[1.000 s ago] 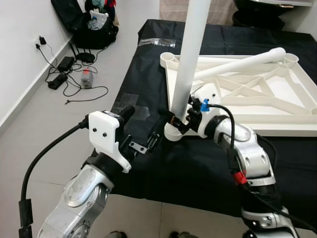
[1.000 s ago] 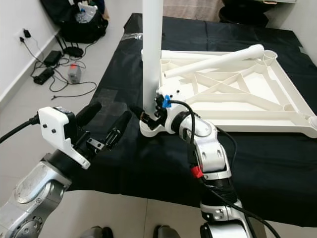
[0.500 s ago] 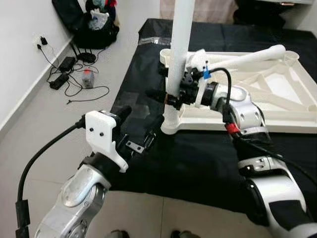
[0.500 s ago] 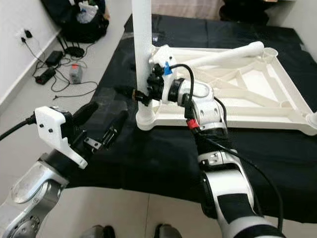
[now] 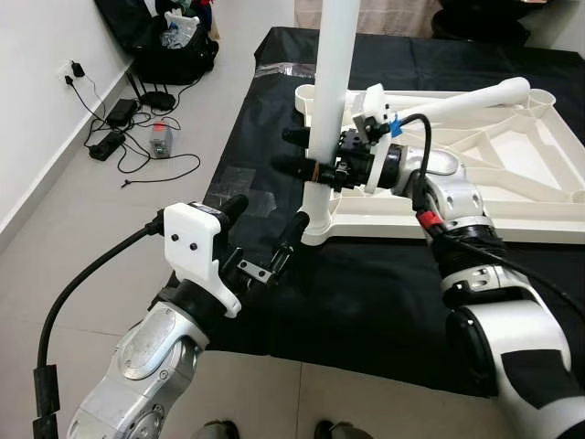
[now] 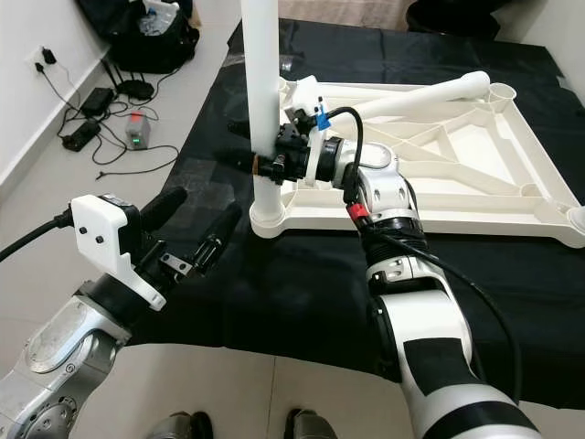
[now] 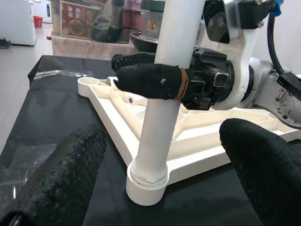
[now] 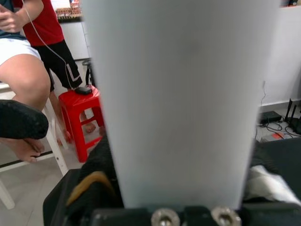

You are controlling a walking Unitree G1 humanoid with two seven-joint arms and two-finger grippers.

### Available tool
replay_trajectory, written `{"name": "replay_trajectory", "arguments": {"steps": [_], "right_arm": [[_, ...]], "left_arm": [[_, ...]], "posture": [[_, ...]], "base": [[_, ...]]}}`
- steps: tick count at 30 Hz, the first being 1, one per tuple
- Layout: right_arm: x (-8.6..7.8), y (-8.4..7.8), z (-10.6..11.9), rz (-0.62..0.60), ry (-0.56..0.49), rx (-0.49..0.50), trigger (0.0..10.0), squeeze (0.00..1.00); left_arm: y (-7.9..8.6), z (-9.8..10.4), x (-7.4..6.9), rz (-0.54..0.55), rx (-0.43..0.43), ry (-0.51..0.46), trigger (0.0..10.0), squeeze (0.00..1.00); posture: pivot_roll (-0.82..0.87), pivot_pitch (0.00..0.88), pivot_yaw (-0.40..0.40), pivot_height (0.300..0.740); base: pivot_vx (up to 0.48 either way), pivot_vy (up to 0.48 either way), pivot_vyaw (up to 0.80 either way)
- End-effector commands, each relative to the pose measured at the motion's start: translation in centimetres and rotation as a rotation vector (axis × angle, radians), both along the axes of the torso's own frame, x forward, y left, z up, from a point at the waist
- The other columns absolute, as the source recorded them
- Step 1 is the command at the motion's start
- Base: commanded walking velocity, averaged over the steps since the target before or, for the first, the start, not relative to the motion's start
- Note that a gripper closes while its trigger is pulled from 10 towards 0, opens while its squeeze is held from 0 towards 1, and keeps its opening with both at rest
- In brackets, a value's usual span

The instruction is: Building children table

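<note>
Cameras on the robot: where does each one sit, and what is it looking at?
Eye views: on the head, looking down at the upturned white table top on the black cloth; both silver arms show.
Left wrist view: looks along the open left gripper at the upright white leg.
Right wrist view: pressed against that leg, right gripper clamped on it; a seated person behind.
All share the leg.

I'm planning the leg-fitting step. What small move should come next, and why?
Probably press the upright leg straight down. The right hand clamps it, and its foot stands in the corner socket of the upturned tabletop. The open left hand hovers near the socket, free to steady it.
</note>
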State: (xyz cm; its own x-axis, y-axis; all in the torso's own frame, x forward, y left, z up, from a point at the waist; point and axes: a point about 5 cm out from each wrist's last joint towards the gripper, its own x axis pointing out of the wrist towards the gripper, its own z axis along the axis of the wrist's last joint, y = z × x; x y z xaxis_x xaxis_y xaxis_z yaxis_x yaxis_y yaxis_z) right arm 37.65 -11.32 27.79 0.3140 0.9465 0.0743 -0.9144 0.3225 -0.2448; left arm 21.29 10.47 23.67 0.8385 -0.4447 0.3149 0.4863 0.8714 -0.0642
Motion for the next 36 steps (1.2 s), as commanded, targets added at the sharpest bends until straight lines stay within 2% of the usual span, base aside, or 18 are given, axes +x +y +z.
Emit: {"name": "replay_trajectory", "arguments": {"steps": [1,6,11,13,16,17,18,19,20,21,22,25,30,33,34,36], "right_arm": [[-0.2,0.9,-0.2,0.047,0.004,0.002,0.0,0.00],[-0.3,0.6,-0.3,0.034,-0.003,0.028,0.0,0.00],[-0.2,0.3,-0.3,-0.017,-0.032,0.010,0.0,0.00],[-0.5,1.3,-1.2,-0.165,-0.028,0.018,0.0,0.00],[-0.7,1.8,-1.6,-0.233,-0.016,0.039,0.0,0.00],[-1.2,2.3,-3.2,-0.541,-0.001,0.090,0.0,0.00],[-1.2,2.3,-3.2,-0.541,-0.001,0.090,0.0,0.00],[-3.5,3.3,-6.0,-0.736,0.024,0.088,0.0,0.00],[-3.5,3.3,-6.0,-0.736,0.024,0.088,0.0,0.00],[-5.6,4.3,-8.1,-0.849,0.073,0.084,0.0,0.00],[-6.6,4.4,-8.7,-0.916,0.084,0.091,0.0,0.00],[-6.6,4.5,-8.7,-0.905,0.079,0.089,0.0,0.00],[-4.6,3.5,-7.0,-0.929,0.037,0.092,0.0,0.00],[-4.8,3.6,-6.9,-0.948,0.038,0.090,0.0,0.00],[-5.0,3.8,-6.9,-0.942,0.052,0.078,10.0,0.00],[-5.8,4.4,-6.7,-0.912,0.064,0.074,10.0,0.00]], "left_arm": [[0.0,0.1,-0.2,-0.009,-0.004,0.004,10.0,0.00],[-0.2,0.1,-0.2,-0.010,-0.002,0.002,10.0,0.00],[-0.1,0.3,-0.1,-0.009,0.004,-0.003,10.0,0.00],[0.0,0.3,-0.3,0.001,0.008,-0.006,10.0,0.00],[0.0,0.3,-0.3,0.005,0.009,-0.006,10.0,0.00],[0.0,0.3,-0.4,0.012,0.011,-0.006,10.0,0.00],[0.0,0.3,-0.4,0.012,0.011,-0.006,10.0,0.00],[0.1,0.3,-0.3,0.020,0.012,-0.006,10.0,0.00],[0.1,0.3,-0.3,0.020,0.012,-0.006,10.0,0.00],[0.2,0.3,-0.2,0.030,0.009,-0.007,10.0,0.00],[0.2,0.2,0.0,0.034,0.009,-0.007,10.0,0.00],[0.2,0.2,0.1,0.030,0.008,-0.007,10.0,0.00],[0.0,-0.1,0.4,0.013,0.016,-0.005,10.0,0.00],[0.0,-0.1,0.5,0.018,0.015,-0.004,10.0,0.00],[0.1,-0.3,0.5,0.026,0.016,0.001,10.0,0.00],[0.3,-0.5,0.5,0.034,0.023,0.011,10.0,0.00]], "posture": [[0.08,0.215,-0.031,0.740],[0.08,0.213,-0.033,0.740],[0.09,0.208,-0.032,0.740],[0.09,0.213,-0.042,0.740],[0.09,0.216,-0.044,0.740],[0.09,0.218,-0.047,0.740],[0.09,0.218,-0.047,0.740],[0.09,0.209,-0.056,0.740],[0.09,0.209,-0.056,0.740],[0.09,0.213,-0.046,0.740],[0.07,0.194,-0.032,0.740],[0.07,0.192,-0.033,0.740],[0.05,0.170,-0.029,0.740],[0.05,0.170,-0.029,0.740],[0.06,0.172,-0.024,0.740],[0.06,0.174,-0.023,0.740]], "base": [[0.000,0.000,0.00],[0.000,0.000,0.00],[0.000,0.000,0.00],[0.000,0.000,0.00],[0.000,0.000,0.00],[0.000,0.000,0.00],[0.000,0.000,0.00],[0.000,0.000,0.00],[0.000,0.000,0.00],[0.000,0.000,0.00],[0.000,0.000,0.00],[0.000,0.000,0.00],[0.000,0.000,0.00],[0.000,0.000,0.00],[0.000,0.000,0.00],[0.000,0.000,0.00]]}}
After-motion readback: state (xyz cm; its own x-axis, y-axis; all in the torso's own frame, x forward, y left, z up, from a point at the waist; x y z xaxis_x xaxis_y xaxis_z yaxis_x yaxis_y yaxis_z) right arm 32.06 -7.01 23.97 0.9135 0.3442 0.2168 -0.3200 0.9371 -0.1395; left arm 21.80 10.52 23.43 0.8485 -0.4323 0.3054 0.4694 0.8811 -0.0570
